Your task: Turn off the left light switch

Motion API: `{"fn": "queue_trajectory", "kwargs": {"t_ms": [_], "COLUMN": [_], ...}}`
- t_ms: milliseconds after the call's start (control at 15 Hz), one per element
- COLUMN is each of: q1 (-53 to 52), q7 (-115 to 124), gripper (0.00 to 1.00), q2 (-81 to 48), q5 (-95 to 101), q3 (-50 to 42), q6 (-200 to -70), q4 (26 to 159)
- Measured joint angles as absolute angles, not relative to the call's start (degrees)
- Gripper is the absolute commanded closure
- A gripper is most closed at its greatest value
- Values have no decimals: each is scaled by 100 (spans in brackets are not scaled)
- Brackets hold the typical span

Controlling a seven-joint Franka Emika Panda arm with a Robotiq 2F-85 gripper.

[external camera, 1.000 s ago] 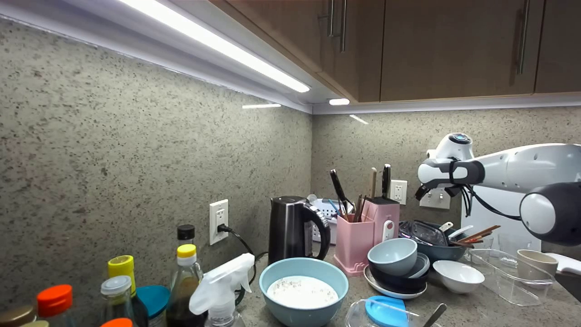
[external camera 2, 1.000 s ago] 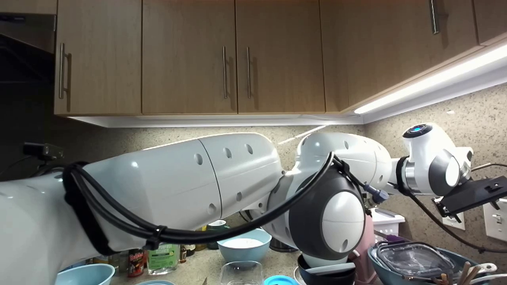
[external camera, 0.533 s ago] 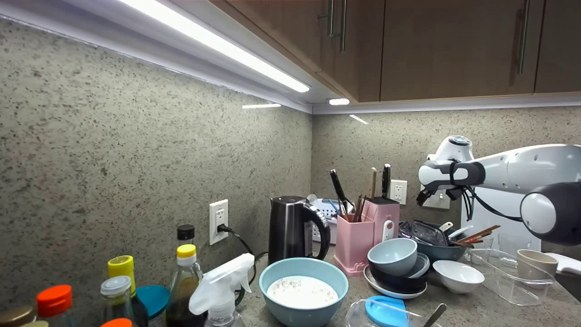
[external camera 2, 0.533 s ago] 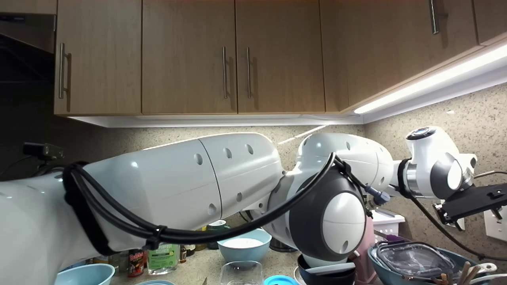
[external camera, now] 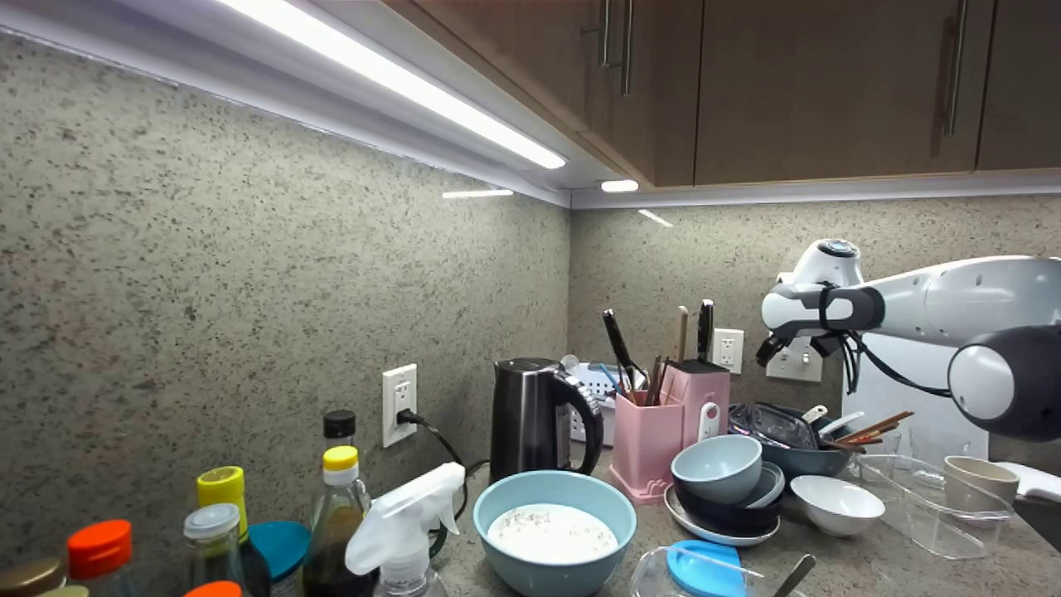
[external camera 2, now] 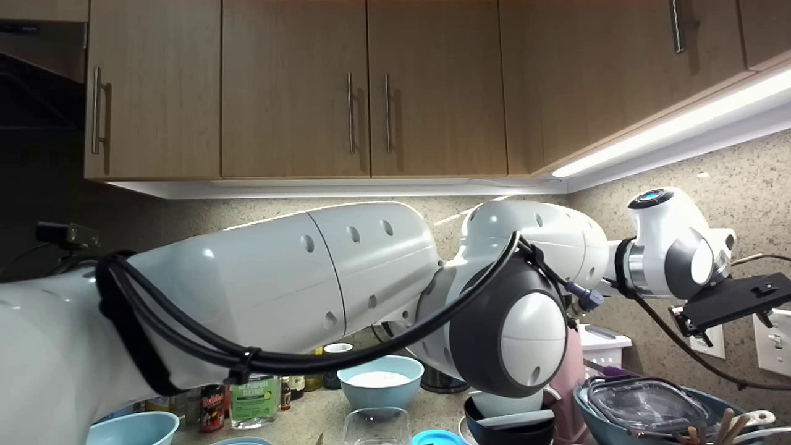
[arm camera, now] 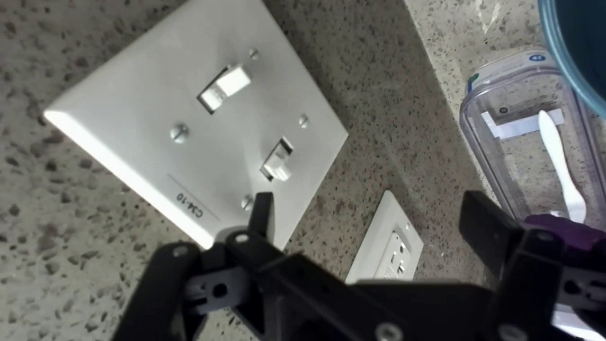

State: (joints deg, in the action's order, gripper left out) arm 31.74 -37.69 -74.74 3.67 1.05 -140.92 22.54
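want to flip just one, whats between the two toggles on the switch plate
Bare switch plate lies between the outlet-side toggle and the far toggle in the wrist view; the screws sit off that line.

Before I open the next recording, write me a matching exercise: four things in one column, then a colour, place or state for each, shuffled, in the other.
Column 1
1. gripper
2. left toggle light switch
3. under-cabinet light strip
4. knife block

Column 2
A. lit
B. of a pair, nearer the duplex outlet
C. pink
D. open, jaws apart

Pairs: 1-D; 2-B; 3-A; 4-C
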Motion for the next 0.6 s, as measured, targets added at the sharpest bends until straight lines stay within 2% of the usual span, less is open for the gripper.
{"fn": "queue_trajectory", "kwargs": {"t_ms": [600], "q1": [3151], "q7": [-3967], "gripper": [0], "q2": [-7406], "q5": [367], "q3": [170], "q6": [-14050], "q4": [2297]}}
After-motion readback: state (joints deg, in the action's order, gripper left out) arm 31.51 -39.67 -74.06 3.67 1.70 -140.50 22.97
